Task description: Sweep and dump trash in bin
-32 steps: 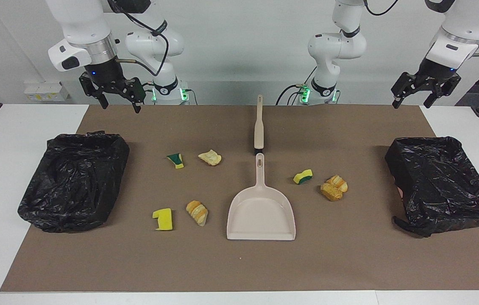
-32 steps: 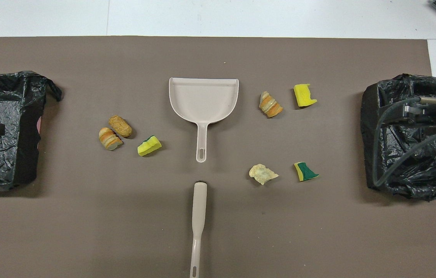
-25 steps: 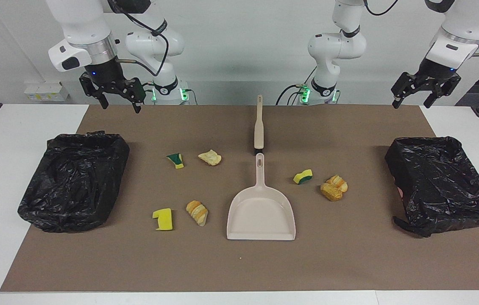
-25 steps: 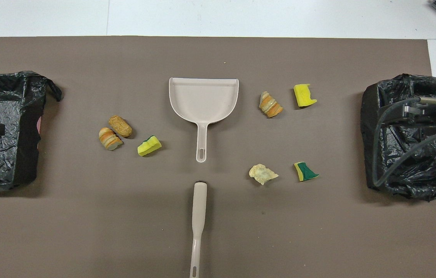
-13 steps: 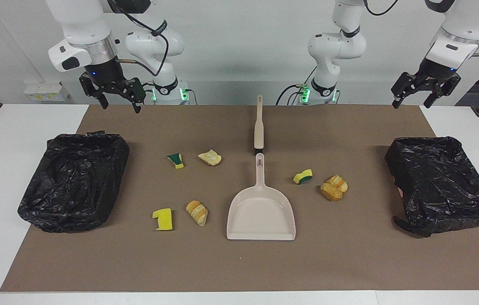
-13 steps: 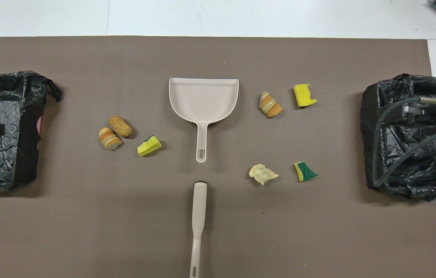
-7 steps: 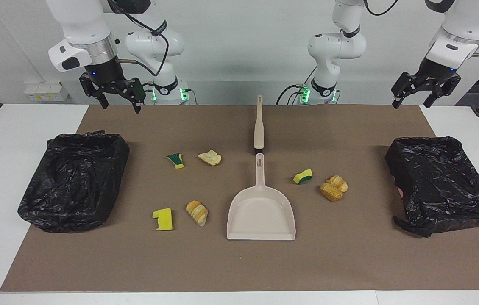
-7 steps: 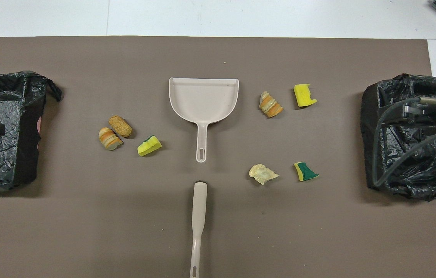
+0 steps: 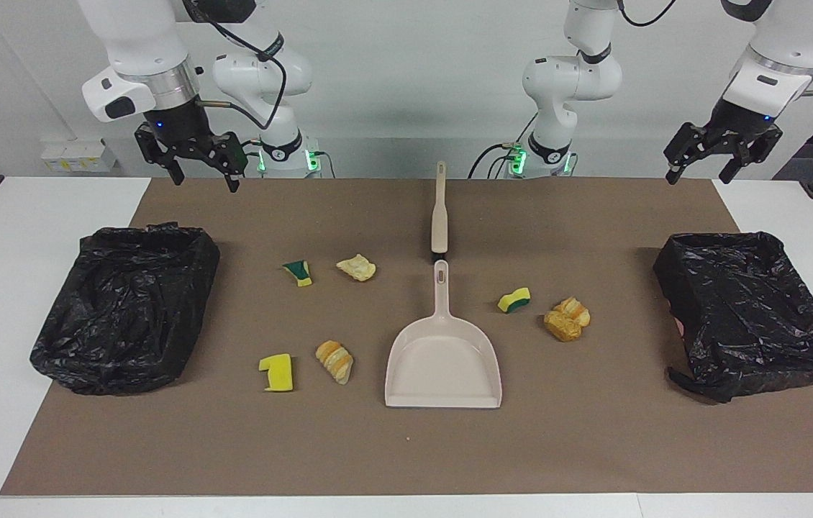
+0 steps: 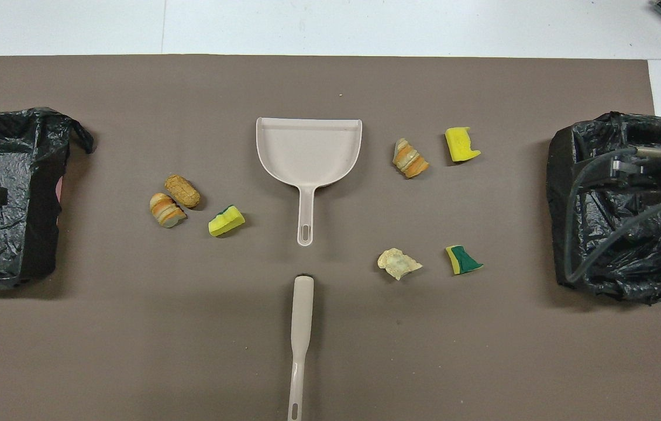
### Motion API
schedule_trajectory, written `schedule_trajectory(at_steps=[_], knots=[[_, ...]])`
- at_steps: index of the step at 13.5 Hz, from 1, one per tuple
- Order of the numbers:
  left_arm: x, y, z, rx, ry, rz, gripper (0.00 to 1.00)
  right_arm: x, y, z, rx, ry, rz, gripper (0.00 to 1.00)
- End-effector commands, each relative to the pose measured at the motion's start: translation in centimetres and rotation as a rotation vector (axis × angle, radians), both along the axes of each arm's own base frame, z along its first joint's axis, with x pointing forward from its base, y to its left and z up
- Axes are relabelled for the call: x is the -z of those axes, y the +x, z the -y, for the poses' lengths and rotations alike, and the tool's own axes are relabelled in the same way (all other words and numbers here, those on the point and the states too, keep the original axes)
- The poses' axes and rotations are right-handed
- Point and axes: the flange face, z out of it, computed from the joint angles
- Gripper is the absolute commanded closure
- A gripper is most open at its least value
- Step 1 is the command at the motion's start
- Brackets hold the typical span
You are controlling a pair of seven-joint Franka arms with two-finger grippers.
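Nothing moved since earlier frames; left gripper [image 9: 700,171] and right gripper [image 9: 203,174] raised, fingers spread, empty; trash [image 9: 355,267] unswept

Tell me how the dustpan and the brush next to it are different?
The dustpan has a wide flat scoop and a short handle; the brush is one long thin stick. The dustpan lies farther from the robots; the brush lies nearer to them. The dustpan's handle end has an oval hole; the brush's end beside it is dark. Both are beige, lie flat on the brown mat, in one line, untouched.
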Motion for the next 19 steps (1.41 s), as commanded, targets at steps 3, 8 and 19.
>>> schedule_trajectory(at_steps=[3,8,19], knots=[[-0.32,-0.49,-0.16,-0.009,0.013,-0.005,0.00,-0.06,-0.40,0.22,-0.018,0.007,-0.003,0.00],[-0.32,-0.49,-0.06,-0.007,0.012,-0.005,0.00,-0.06,-0.40,0.22,-0.015,0.007,-0.003,0.00],[-0.32,-0.49,-0.14,-0.009,0.012,-0.005,0.00,-0.11,-0.24,1.02,0.014,0.003,0.004,0.00]])
